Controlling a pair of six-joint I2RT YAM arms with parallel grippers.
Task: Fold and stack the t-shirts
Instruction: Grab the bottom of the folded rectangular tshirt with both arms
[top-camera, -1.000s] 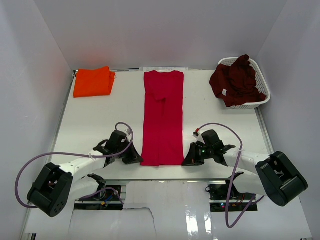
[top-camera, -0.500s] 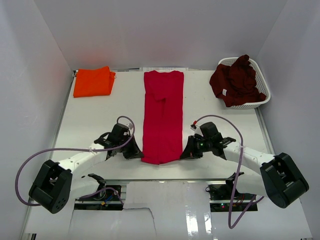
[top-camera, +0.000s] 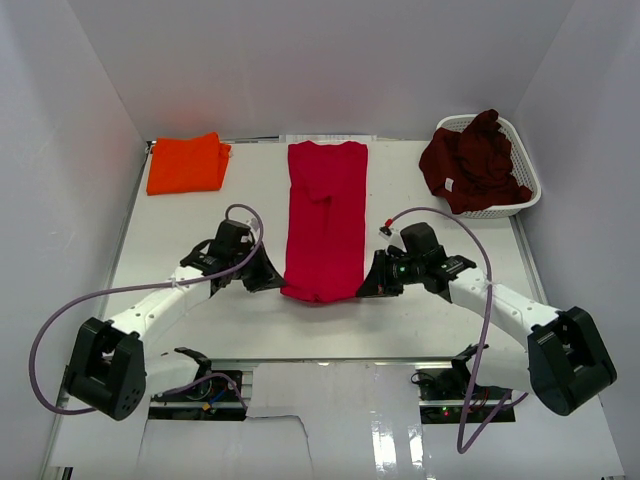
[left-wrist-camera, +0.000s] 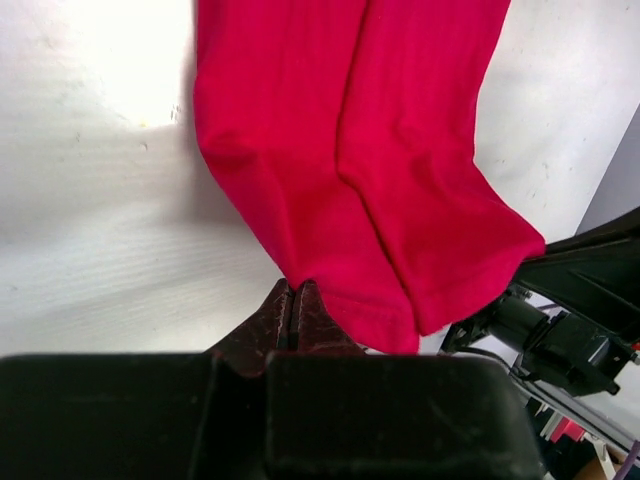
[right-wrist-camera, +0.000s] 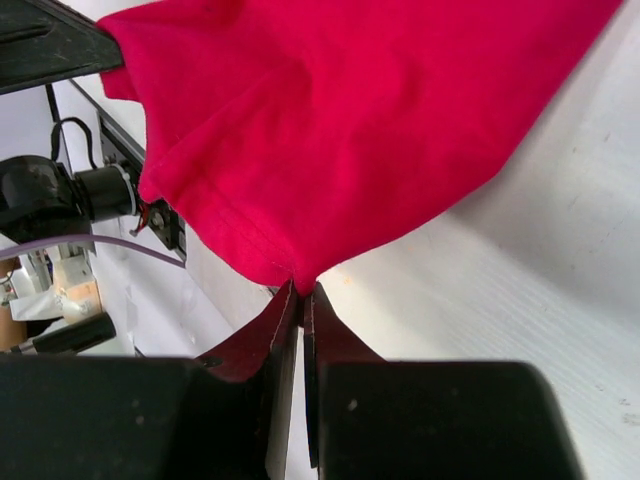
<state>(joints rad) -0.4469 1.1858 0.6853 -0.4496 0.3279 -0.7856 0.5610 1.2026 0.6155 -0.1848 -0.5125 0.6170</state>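
A crimson red t-shirt (top-camera: 326, 205) lies as a long narrow strip down the middle of the table. Its near hem is lifted off the surface, one corner pinched in each gripper. My left gripper (top-camera: 279, 285) is shut on the hem's left corner (left-wrist-camera: 297, 283). My right gripper (top-camera: 362, 288) is shut on the right corner (right-wrist-camera: 303, 285). In the left wrist view the red cloth (left-wrist-camera: 350, 150) hangs in two overlapping folds. A folded orange t-shirt (top-camera: 187, 163) rests at the far left. A dark maroon t-shirt (top-camera: 472, 163) with a small white tag is heaped in the basket.
The white lattice basket (top-camera: 524, 199) stands at the far right corner, beside the right wall. White walls close in the table on three sides. Purple cables loop from both arms near the front edge (top-camera: 330, 355).
Both grippers have carried the red shirt's near hem away from the front edge toward the far side, lifting it. The strip's visible length has shortened.
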